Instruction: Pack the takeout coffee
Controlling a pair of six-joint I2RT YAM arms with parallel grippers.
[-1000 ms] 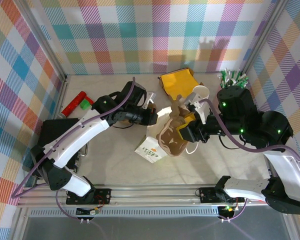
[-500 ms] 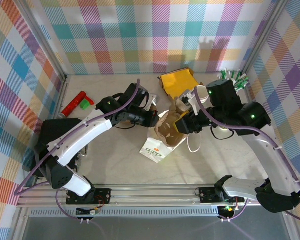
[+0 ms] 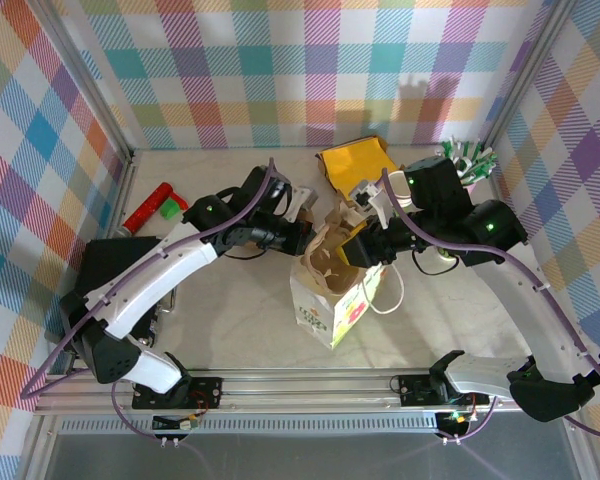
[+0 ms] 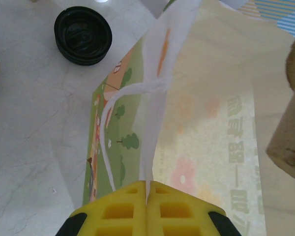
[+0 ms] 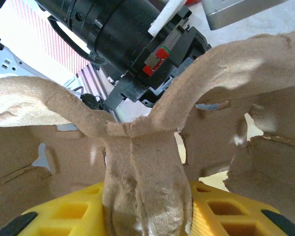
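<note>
Grippers on my feed: left gripper (image 4: 147, 189) pinched on the edge of the paper bag (image 4: 206, 128); right gripper (image 5: 146, 196) clamped on the pulp cup carrier (image 5: 152, 123); black lid (image 4: 83, 35) lies on the table (image 4: 29, 123) beside the bag.

You get bright, even light. Soft shadows fall on the back wall (image 3: 420, 95). Up close, your wrist views look fairly sharp.

The left arm (image 3: 165, 268) and the right arm (image 3: 550, 310) are white with black joints. A purple cable (image 3: 272, 178) runs along each. Tiny green lights (image 3: 490, 226) glow on the joints. The left gripper (image 4: 147, 187) has yellow fingers (image 4: 119, 214) with square holes.
</note>
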